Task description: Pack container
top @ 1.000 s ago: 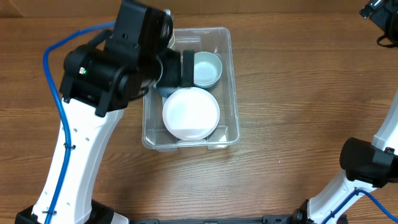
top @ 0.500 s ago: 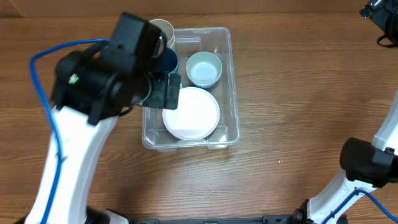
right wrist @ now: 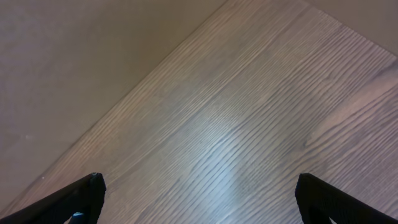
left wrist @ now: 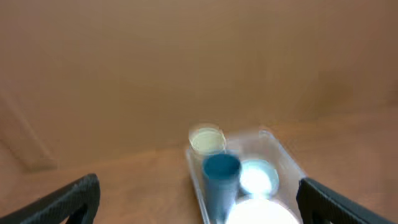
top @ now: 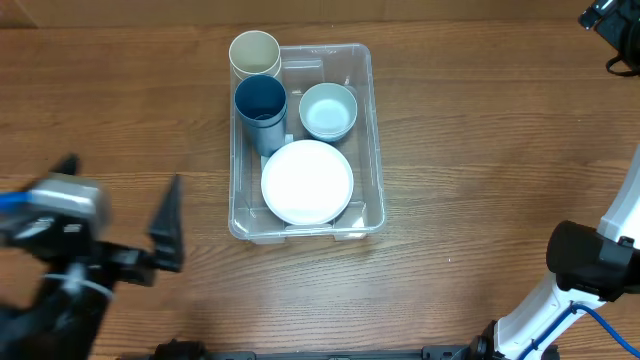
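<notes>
The clear container (top: 372,130) stands mid-table. In it are a dark blue cup (top: 260,108), a pale bowl (top: 328,110) and a white plate (top: 307,182). A cream cup (top: 254,54) stands at its far left corner; I cannot tell if it is inside. My left gripper (top: 118,200) is blurred, open and empty, high over the table's front left, well clear of the container. Its wrist view (left wrist: 199,211) shows the container (left wrist: 283,152), the blue cup (left wrist: 221,174) and the cream cup (left wrist: 206,140) ahead. My right gripper (right wrist: 199,208) is open and empty over bare wood.
The right arm's base (top: 590,262) stands at the front right and its black end (top: 608,18) shows at the far right corner. A tan wall rises behind the table in both wrist views.
My left arm has pulled back from over the container to the table's front left. The blue cup it covered now stands uncovered in the container. The right arm has not moved.
</notes>
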`<state>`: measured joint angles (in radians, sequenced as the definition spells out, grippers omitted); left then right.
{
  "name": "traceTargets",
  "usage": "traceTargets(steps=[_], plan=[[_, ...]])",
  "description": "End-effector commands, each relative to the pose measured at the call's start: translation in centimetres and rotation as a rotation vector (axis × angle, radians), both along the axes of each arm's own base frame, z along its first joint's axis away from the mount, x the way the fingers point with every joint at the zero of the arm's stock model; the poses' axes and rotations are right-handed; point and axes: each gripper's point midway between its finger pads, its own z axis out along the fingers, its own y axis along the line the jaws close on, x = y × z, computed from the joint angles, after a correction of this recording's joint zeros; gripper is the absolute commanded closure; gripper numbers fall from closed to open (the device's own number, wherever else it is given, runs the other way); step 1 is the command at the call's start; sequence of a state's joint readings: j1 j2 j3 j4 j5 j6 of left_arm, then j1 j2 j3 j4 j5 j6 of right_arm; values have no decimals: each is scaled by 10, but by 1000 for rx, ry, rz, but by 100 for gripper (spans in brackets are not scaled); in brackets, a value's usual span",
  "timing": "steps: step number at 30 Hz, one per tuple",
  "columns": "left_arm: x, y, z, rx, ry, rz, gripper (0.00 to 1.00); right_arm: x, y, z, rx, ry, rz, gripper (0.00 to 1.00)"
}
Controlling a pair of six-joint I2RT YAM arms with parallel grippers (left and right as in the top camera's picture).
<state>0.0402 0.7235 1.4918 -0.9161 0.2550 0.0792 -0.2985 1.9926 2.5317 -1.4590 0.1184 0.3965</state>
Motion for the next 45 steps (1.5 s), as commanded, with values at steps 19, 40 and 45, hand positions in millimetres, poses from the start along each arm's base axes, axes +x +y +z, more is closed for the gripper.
traceTargets(steps=[19,40,45], plan=[[47,10,-253,-256,-123,91,0,1,0,5,-7,-17,-7,0],[50,23,-310,-238,-36,179,0,1,0,5,-7,-17,-7,0],[50,23,-310,-238,-36,179,0,1,0,5,-7,-17,-7,0]])
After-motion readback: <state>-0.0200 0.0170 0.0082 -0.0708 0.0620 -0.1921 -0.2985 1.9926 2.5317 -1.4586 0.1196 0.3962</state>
